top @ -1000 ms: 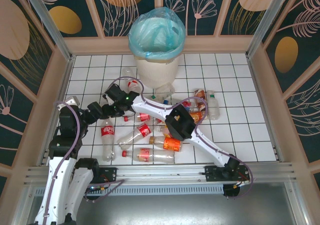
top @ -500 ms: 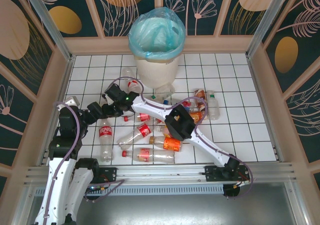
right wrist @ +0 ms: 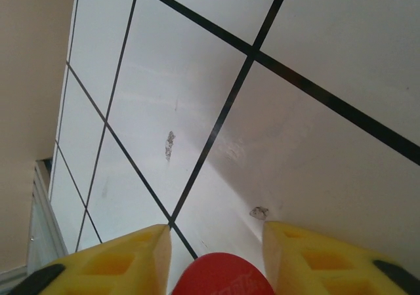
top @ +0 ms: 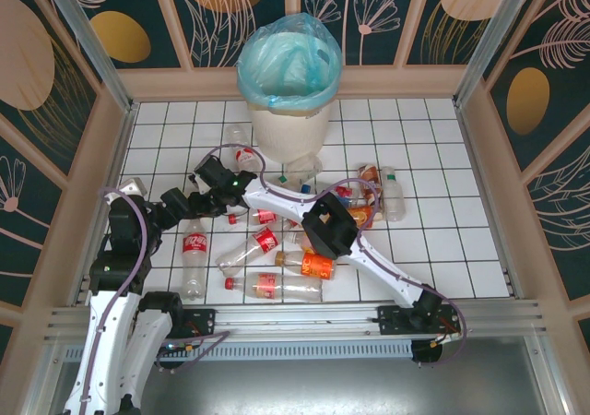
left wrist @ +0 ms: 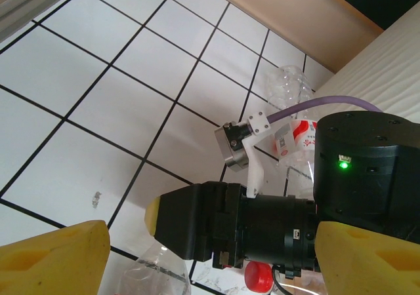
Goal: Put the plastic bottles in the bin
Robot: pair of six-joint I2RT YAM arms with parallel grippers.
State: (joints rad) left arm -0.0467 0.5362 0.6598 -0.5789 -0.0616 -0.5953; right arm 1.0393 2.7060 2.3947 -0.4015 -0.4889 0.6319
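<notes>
The bin (top: 288, 129), off-white with a light blue bag, stands at the back of the tiled floor. Several plastic bottles lie in front of it, among them a red-labelled one (top: 194, 249) and an orange one (top: 316, 266). My right gripper (top: 200, 194) reaches far left. In the right wrist view its yellow fingers (right wrist: 111, 259) sit close on either side of a bottle's red cap (right wrist: 220, 276). My left gripper (top: 177, 210) is open just beside it, and its wide-set fingers (left wrist: 52, 259) flank the right arm's black wrist (left wrist: 262, 223).
Wooden walls enclose the floor on three sides. More bottles lie at the right (top: 394, 198) and near the front edge (top: 277, 286). A clear bottle (left wrist: 285, 88) and a red-labelled one (left wrist: 298, 134) lie beyond the right wrist, near the bin.
The right gripper's fingers have narrowed. The red-labelled bottle by the left arm has slid slightly left. The left arm has stayed put.
</notes>
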